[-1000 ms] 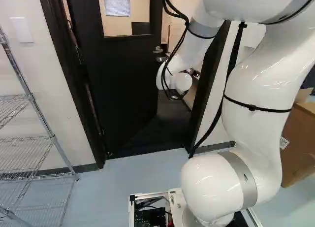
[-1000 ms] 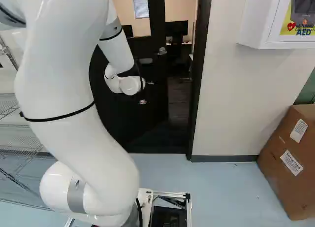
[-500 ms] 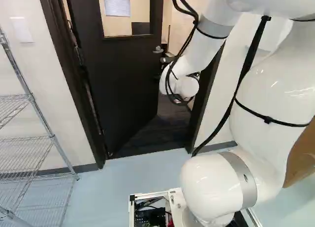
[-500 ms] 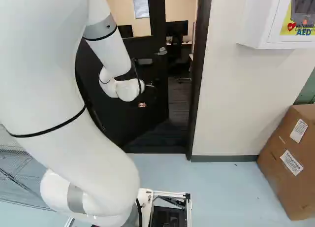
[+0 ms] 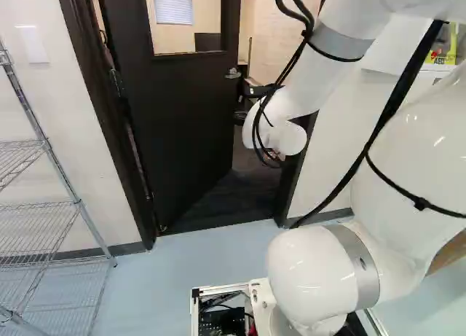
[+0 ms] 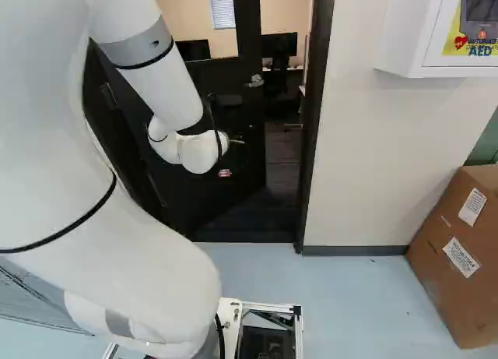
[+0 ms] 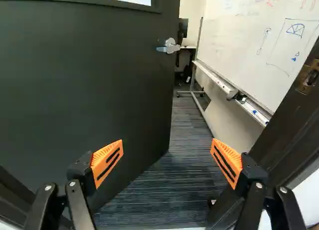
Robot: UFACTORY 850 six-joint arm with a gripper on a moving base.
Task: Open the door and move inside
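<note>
Door (image 5: 178, 124) is already ajar, swung away from the robot into the next room, with its hinges at the left of the left base view and the lever handle (image 7: 169, 46) over on the free edge. It hasn't budged against its frame over the last second, and neither has the base.

What has changed is the arm (image 6: 167, 86). It's come back toward the base and risen a bit, so looks to me like it's backing off rather than shoving. The hand (image 7: 167, 152) is spread wide with nothing in it, fingers (image 7: 102, 158) well apart and pointed at the gap between the door and the right-hand jamb (image 6: 313, 141). Past that you can see dark carpet (image 7: 164, 190) and a whiteboard (image 7: 239, 40).

So imo the unlatching part is sorted and the "move inside" bit is what's left. I doubt that gap is enough for the base as is, so I'd nudge the door wider first, then roll in. Main worry: clipping the jamb with an elbow, or the door drifting back onto the arm.
</note>
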